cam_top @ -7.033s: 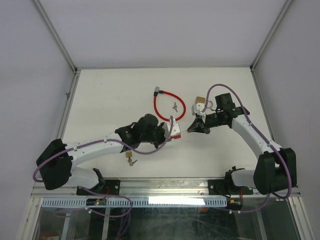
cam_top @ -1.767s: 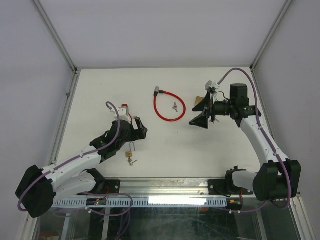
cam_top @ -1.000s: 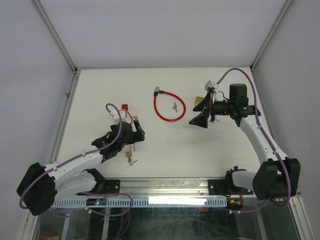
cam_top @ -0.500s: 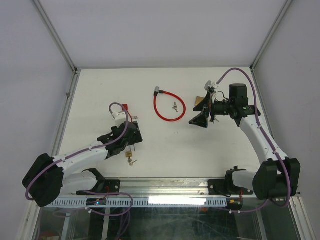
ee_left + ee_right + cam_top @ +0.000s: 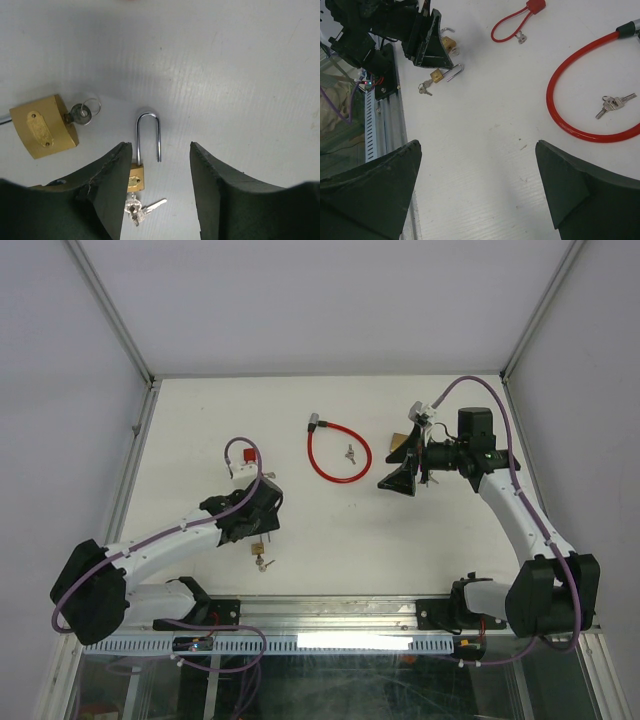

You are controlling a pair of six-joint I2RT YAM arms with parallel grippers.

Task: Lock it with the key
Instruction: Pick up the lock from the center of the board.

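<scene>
A small brass padlock (image 5: 135, 177) lies flat on the white table (image 5: 240, 75) with its long steel shackle (image 5: 148, 135) swung open. Its keys (image 5: 142, 209) hang from the lock's bottom end. My left gripper (image 5: 160, 146) is open just above it, the lock body close to the left finger (image 5: 107, 185) and the shackle between the jaws. In the top view the left gripper (image 5: 255, 525) hovers over this padlock (image 5: 258, 551). My right gripper (image 5: 477, 150) stands wide open and holds nothing, raised above the table (image 5: 398, 483).
A bigger brass padlock (image 5: 42, 127) with a key (image 5: 80, 114) in it lies left of the small one. A red cable lock (image 5: 338, 450) encircles loose keys (image 5: 349, 451). Another brass padlock (image 5: 400, 443) sits behind the right gripper. A small red cable lock (image 5: 517, 20) lies further left.
My left gripper has moved in over the small padlock and its jaws have opened. The right arm has moved up and sideways.
</scene>
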